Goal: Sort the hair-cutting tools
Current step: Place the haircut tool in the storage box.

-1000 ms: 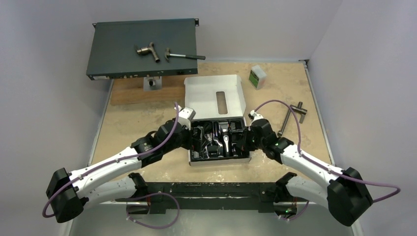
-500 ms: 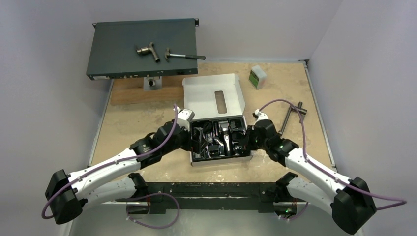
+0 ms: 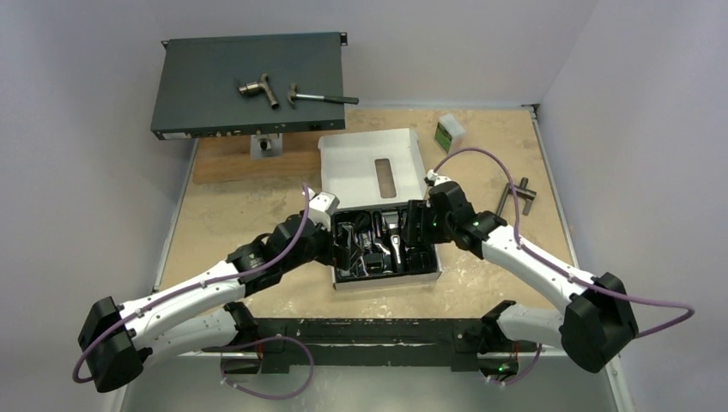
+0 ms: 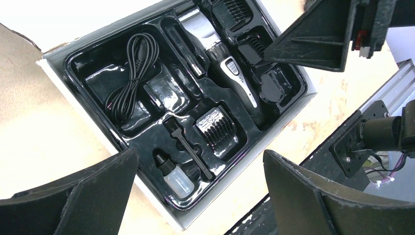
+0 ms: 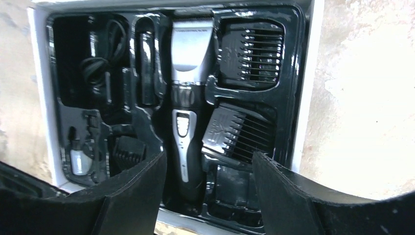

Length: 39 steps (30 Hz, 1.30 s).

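The hair-cutting tools lie in a black moulded tray (image 3: 339, 273) inside a white box. A black-and-silver clipper (image 5: 186, 112) (image 4: 230, 73) (image 3: 395, 245) fills the middle slot. To its right, one comb attachment (image 5: 257, 54) lies flat and another (image 5: 237, 134) sits tilted in its recess. A third comb (image 4: 218, 127) lies near an oil bottle (image 4: 173, 176), a brush (image 4: 188, 147) and a coiled cable (image 4: 129, 73). My left gripper (image 4: 200, 196) (image 3: 341, 245) hovers open over the tray's left side. My right gripper (image 5: 208, 191) (image 3: 415, 227) hangs open above the right side, holding nothing.
The box lid (image 3: 373, 167) stands open behind the tray. A dark chassis (image 3: 215, 94) at the back left carries a pipe fitting (image 3: 260, 87) and a hammer (image 3: 322, 97). A T-shaped handle (image 3: 511, 202) and a small green-and-white box (image 3: 448, 133) lie to the right.
My right gripper has gone from shut to open and risen a little over the tray. The left arm has barely moved.
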Each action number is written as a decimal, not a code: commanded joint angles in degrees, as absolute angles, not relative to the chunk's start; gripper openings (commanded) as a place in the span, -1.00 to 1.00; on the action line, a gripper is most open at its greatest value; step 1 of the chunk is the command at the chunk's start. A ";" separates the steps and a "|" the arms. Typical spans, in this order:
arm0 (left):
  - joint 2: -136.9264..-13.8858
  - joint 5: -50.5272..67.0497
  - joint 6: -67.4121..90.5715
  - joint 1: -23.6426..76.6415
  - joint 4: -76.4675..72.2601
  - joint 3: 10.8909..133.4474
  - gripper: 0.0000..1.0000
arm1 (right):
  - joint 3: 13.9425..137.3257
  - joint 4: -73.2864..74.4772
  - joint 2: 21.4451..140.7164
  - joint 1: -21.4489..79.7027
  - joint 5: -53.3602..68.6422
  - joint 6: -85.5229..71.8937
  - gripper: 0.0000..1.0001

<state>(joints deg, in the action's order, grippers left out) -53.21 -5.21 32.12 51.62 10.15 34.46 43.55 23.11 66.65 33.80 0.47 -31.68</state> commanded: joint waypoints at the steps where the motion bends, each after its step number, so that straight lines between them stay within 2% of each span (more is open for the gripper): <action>1: -52.39 -4.52 33.44 51.68 6.62 33.37 1.00 | 45.89 26.27 68.12 33.80 -1.85 -28.91 0.29; 14: -51.81 -3.79 32.90 51.71 5.66 32.05 1.00 | 46.40 24.14 72.38 34.45 -3.78 -29.98 0.27; 28: -52.30 -2.90 33.16 51.60 4.92 31.32 1.00 | 48.09 25.94 78.88 36.24 -11.12 -27.20 0.18; 33: -52.79 -2.78 33.27 51.64 4.58 31.25 1.00 | 47.90 26.01 79.04 36.29 -12.34 -26.85 0.03; 39: -53.13 -2.46 33.38 51.62 4.48 31.16 1.00 | 48.05 26.23 77.55 36.45 -13.28 -27.07 -0.28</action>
<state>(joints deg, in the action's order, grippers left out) -52.99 -3.18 32.45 51.62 7.09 31.24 47.31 25.06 78.00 36.64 -9.32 -27.77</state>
